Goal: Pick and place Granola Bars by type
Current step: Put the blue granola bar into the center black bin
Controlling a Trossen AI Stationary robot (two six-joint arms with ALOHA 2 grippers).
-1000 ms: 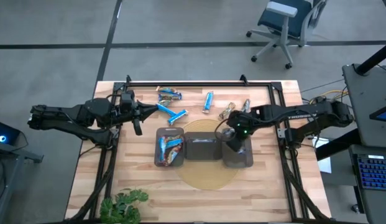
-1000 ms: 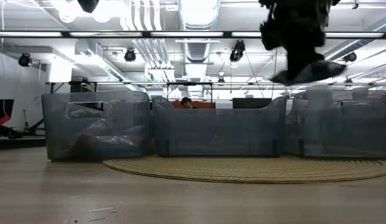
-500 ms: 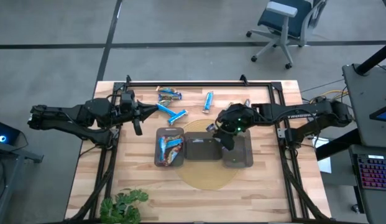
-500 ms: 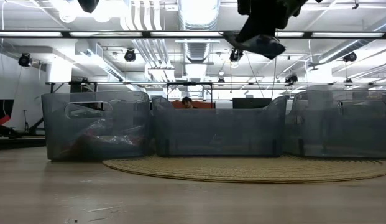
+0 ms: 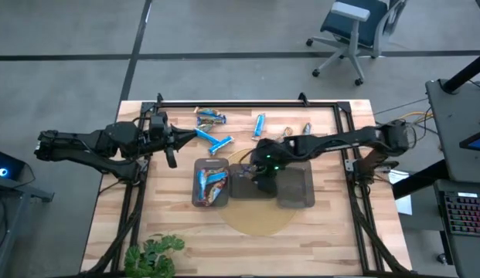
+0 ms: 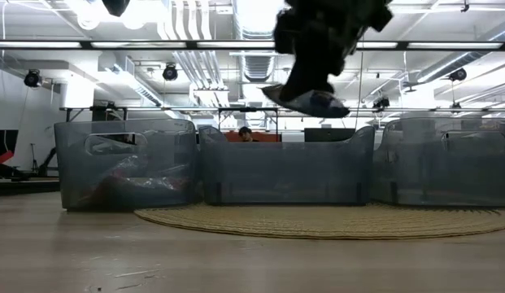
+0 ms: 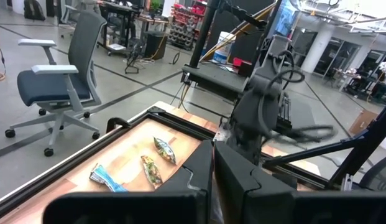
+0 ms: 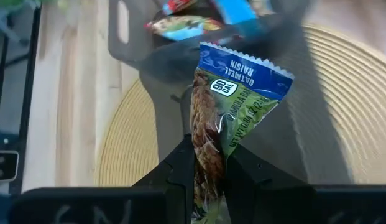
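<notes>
We are seeing the right gripper (image 8: pixel 208 163) pinching an oatmeal raisin granola bar (image 8: pixel 227 99) above the middle tray (image 5: pixel 251 184), while the left gripper (image 5: pixel 171 151), hard to judge, is waiting near the desk's left edge.

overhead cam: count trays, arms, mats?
Trays: 3 (left tray, middle tray, right tray)
Arms: 2 (left arm waits at table's left; right gripper holds granola bar above middle tray)
Mats: 1
Total: 6

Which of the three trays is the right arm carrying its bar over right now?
The middle tray. The right gripper, jaws shut on an oatmeal raisin bar, hangs over it; the left tray already holds bars and the right tray sits clear.
</notes>
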